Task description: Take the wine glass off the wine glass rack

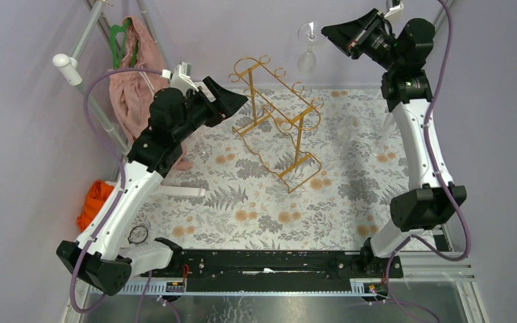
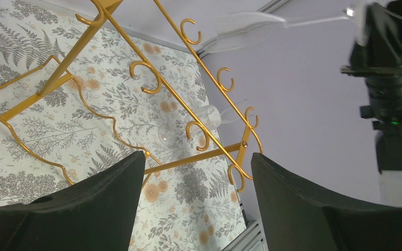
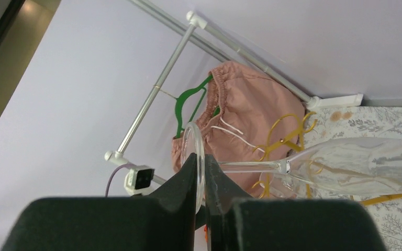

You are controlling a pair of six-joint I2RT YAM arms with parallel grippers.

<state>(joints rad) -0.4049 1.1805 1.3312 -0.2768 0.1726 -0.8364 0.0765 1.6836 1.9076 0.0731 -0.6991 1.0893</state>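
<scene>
Upper right, right claw (image 1: 328, 32) pinches only the glass (image 1: 307, 60) foot; it may slip and shatter; left claw (image 1: 232, 101) open.

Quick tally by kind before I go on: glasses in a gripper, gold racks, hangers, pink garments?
wine glass in the right gripper: 1
gold rack: 1
green hanger: 1
pink garment: 1
Total: 4
</scene>
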